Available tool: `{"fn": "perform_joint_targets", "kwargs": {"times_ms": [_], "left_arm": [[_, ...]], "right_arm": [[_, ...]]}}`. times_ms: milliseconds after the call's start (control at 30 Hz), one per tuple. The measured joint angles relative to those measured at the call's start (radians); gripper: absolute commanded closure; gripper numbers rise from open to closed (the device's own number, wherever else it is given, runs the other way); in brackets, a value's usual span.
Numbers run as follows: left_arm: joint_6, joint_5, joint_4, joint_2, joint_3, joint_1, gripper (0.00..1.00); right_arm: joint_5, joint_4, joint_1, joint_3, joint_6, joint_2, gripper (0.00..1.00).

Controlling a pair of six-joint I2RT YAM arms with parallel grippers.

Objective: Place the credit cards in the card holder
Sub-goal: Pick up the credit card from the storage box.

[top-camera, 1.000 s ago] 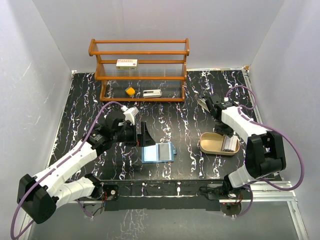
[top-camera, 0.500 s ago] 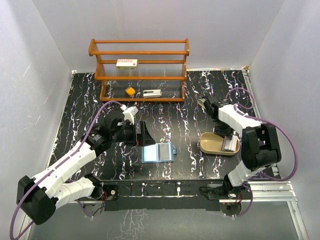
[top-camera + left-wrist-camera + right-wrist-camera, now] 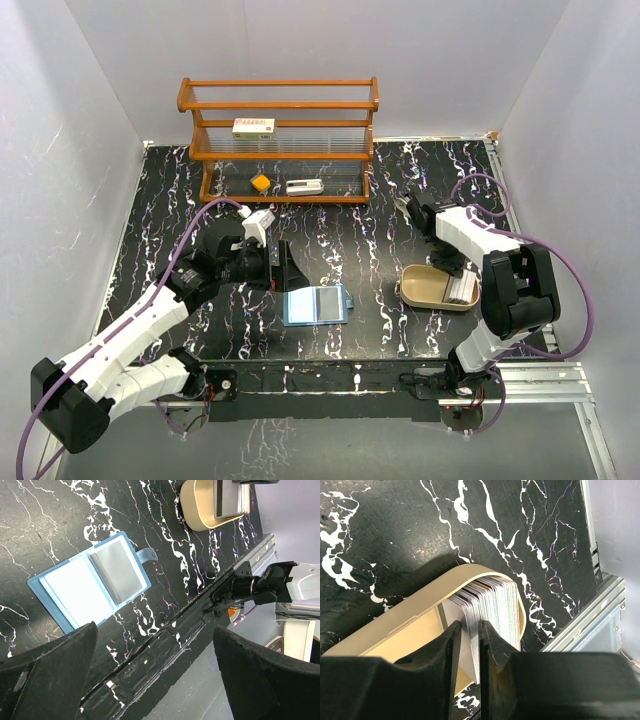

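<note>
The blue card holder [image 3: 315,305] lies open on the black marbled table, and a grey card [image 3: 117,572] sits in its right half. The other credit cards [image 3: 495,605] stand on edge as a stack in the tan oval tray [image 3: 395,620]. They also show in the top view [image 3: 462,290]. My right gripper [image 3: 471,630] reaches down into the tray, its jaws shut on a few cards at the stack's left end. My left gripper [image 3: 155,630] is open and empty. It hovers just left of and behind the holder in the top view [image 3: 285,268].
A wooden rack [image 3: 278,140] stands at the back with a white box with red marks [image 3: 253,127], a yellow item [image 3: 260,182] and a white item [image 3: 304,186]. The metal rail [image 3: 240,575] runs along the table's near edge.
The right arm has folded in closer to the tray while its gripper stays at the cards. The left gripper has barely moved. The holder has not moved.
</note>
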Motion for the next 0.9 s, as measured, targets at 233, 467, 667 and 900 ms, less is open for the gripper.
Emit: {"fn": "perform_joint_targets", "kwargs": {"times_ms": [233, 467, 667, 900], "left_arm": [[0.0, -0.003, 0.0, 0.0, 0.0, 0.0, 0.02], [0.0, -0.003, 0.0, 0.0, 0.0, 0.0, 0.01], [-0.001, -0.003, 0.003, 0.0, 0.0, 0.0, 0.01], [0.0, -0.008, 0.013, 0.0, -0.011, 0.0, 0.02]], "right_arm": [[-0.008, 0.008, 0.0, 0.0, -0.019, -0.004, 0.88], [-0.013, 0.011, 0.0, 0.0, -0.032, -0.016, 0.9], [-0.014, 0.012, 0.0, 0.0, -0.036, -0.026, 0.94], [-0.037, 0.016, 0.0, 0.008, -0.056, -0.053, 1.0]]}}
